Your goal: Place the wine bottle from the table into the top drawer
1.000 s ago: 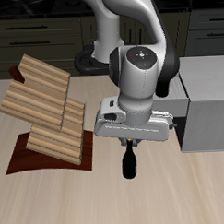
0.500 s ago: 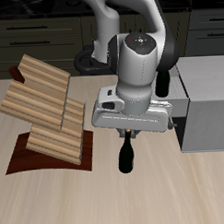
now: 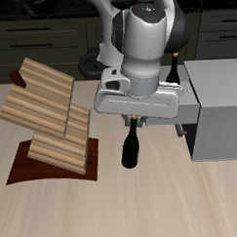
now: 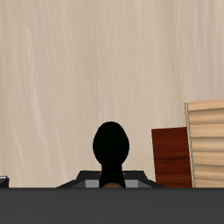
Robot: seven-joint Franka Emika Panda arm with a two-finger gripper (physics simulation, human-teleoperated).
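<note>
Now that we've raised the wine bottle [image 3: 131, 147] off the surface [image 3: 115, 213], fingers [image 3: 138, 121] clamped on its neck, top drawer [image 3: 219, 104] waits at 3 o'clock.

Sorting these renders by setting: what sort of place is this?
Probably a simulated kitchen: dark cabinet fronts run behind a wood-grain table holding a wine bottle, a wooden rack and a grey cabinet.
</note>
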